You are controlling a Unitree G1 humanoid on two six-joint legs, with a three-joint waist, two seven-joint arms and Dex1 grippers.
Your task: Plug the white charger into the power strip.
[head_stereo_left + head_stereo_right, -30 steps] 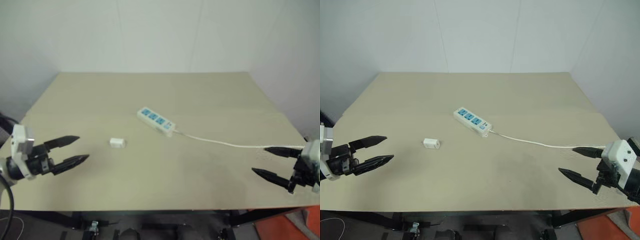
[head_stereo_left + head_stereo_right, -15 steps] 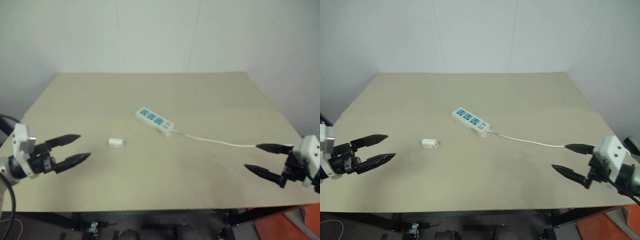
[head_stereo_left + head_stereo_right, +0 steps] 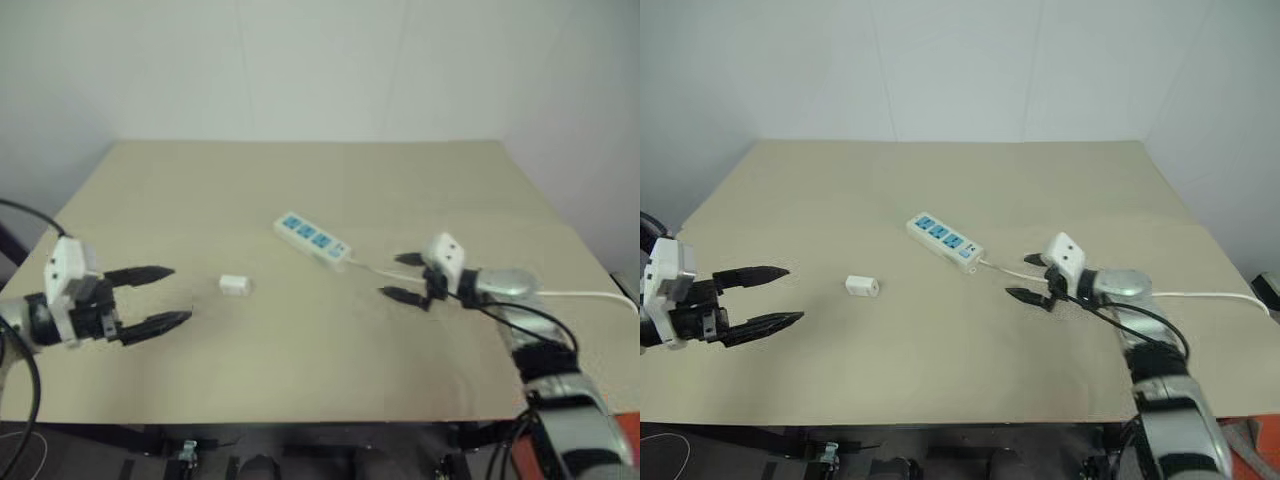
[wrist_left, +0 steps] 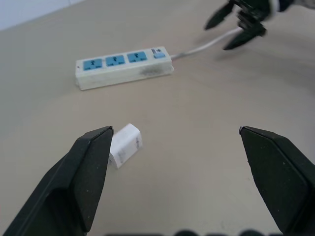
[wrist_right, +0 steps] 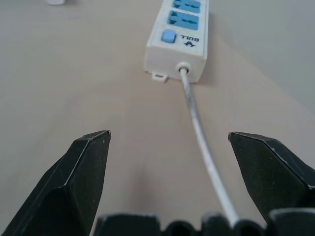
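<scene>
One small white charger (image 3: 234, 286) lies loose on the bench (image 3: 300, 190), just ahead of the left end effector (image 3: 160, 298), whose fingers stand wide apart with nothing between them. Beyond the charger, further out from that end effector, sits the power strip (image 3: 312, 240), its three blue sockets empty and its cord (image 3: 590, 296) trailing off toward the right edge. The big change is on the right: a second ago the right end effector (image 3: 398, 276) hung near the bench's near right corner, and it has now swung in to sit just short of the strip's switch end, fingers spread wide and empty, straddling the cord without gripping it. To me that looks like bracing the strip is next, with the charger not yet picked up.
</scene>
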